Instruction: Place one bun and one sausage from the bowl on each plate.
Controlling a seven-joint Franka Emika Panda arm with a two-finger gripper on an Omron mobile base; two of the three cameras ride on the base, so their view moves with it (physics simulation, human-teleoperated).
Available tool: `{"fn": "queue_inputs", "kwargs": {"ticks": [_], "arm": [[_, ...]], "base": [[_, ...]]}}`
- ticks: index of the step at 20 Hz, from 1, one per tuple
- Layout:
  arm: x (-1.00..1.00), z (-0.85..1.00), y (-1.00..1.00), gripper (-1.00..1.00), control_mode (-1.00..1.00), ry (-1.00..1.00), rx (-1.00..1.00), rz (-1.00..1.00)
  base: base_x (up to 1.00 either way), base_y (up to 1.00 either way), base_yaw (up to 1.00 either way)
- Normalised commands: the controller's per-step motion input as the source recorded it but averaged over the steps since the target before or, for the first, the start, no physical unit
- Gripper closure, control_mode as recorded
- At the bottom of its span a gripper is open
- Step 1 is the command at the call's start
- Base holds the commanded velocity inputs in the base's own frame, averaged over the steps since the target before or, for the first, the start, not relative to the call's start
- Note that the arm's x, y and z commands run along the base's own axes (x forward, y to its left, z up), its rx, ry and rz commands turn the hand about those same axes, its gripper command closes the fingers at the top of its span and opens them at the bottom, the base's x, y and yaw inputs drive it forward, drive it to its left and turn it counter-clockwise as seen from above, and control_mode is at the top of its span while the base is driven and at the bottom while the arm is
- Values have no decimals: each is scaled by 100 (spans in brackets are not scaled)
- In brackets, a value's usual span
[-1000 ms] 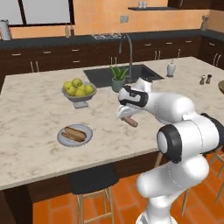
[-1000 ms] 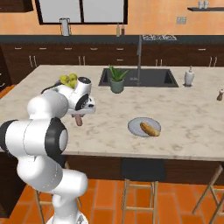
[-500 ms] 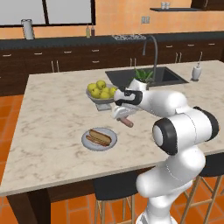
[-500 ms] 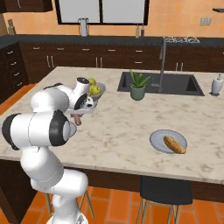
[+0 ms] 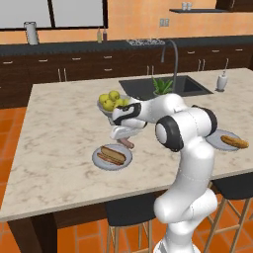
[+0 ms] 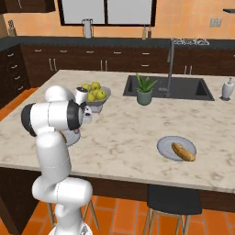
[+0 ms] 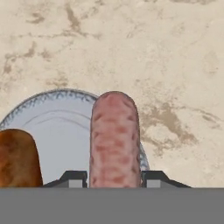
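Pinkish-red, the sausage (image 7: 114, 140) is pinched lengthwise between the narrowly parted jaws of the gripper (image 7: 114, 177), hanging above the near plate (image 7: 65, 131) just beside its bun (image 7: 17, 157), so letting go here might roll it off the rim.

The marble island (image 5: 59, 128) carries two plates (image 5: 112, 157) (image 6: 176, 148), a fruit bowl (image 6: 97, 102) and a potted plant (image 6: 144, 90).

Two plates (image 5: 112, 157) (image 6: 176, 148), two buns (image 5: 112, 153) (image 6: 183, 152), one sausage (image 7: 114, 140) (image 5: 105, 158).
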Motion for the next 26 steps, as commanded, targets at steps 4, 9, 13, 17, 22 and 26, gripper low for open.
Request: {"fn": "queue_inputs", "kwargs": {"ticks": [4,9,13,17,22,26], "arm": [[-13,-14,14,100,-100,0,0,0],[-10,-29,0,100,-100,0,0,0],[-3,-26,0,100,-100,0,0,0],[-10,-19,5,100,-100,0,0,0],[-26,-6,8,100,-100,-1,0,1],[-44,-10,11,100,-100,0,0,2]], "base": [[0,0,0],[0,0,0],[0,0,0],[0,0,0],[0,0,0],[0,0,0]]}}
